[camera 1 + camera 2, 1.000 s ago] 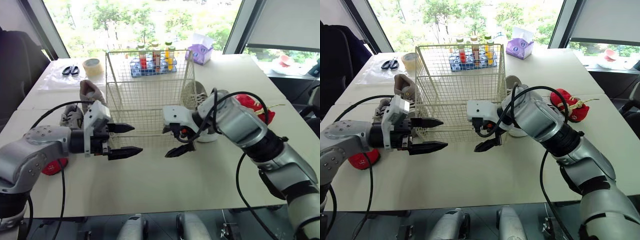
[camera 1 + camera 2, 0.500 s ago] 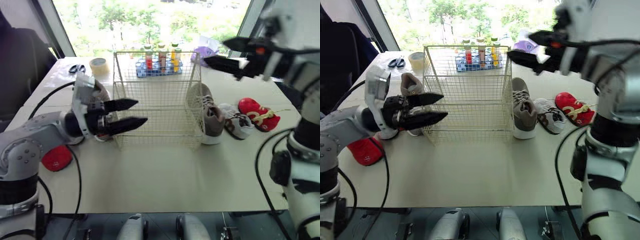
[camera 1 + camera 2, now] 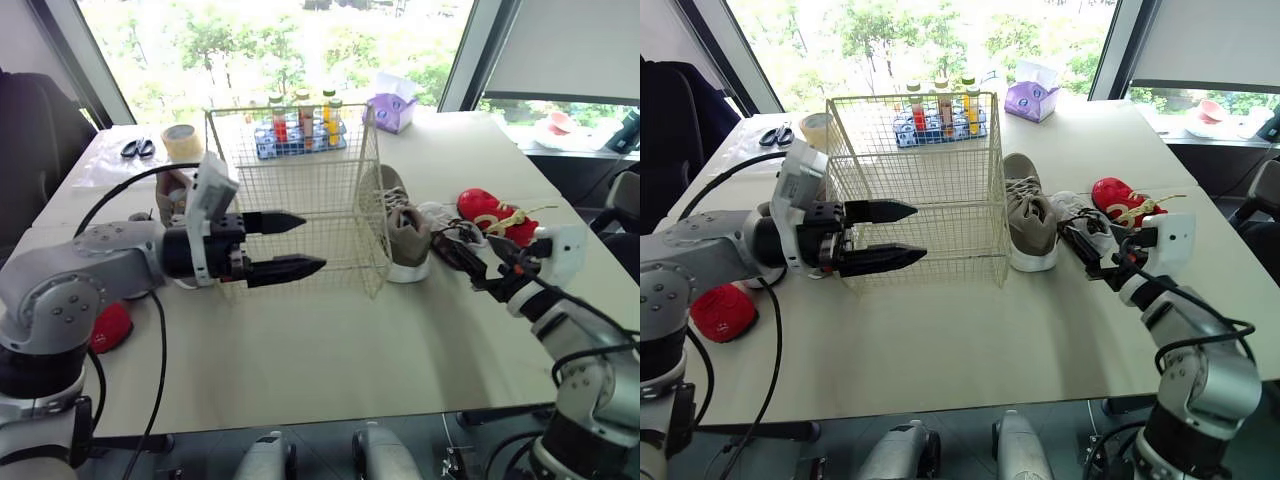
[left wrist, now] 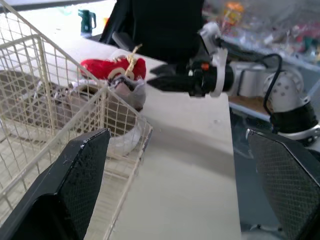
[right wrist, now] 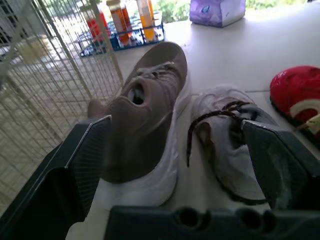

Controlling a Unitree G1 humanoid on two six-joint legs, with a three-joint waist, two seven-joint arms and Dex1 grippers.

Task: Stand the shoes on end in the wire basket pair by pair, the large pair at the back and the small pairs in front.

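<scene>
Dropping the right gripper from high over the wire basket to table level, with its fingers spread wide and nothing between them. Pointing it at the small white shoe, which is lying on its sole just ahead of the fingertips. Passing, just beyond that and toward the basket, the large taupe shoe, and off to the gripper's outer side a small red shoe.

Keeping the left gripper hovering close by the basket's front wall, fingers likewise apart and empty. Glimpsing behind its wrist a second taupe shoe, and near the elbow another red shoe.

Judging progress as nil, with nothing inside the basket and every visible shoe lying out on the table. Leaving all of it to do: standing the large taupe pair at the back, then the small pairs in front.

Finding no readable writing, with labels on the bottles and the purple tissue box too small to make out.
</scene>
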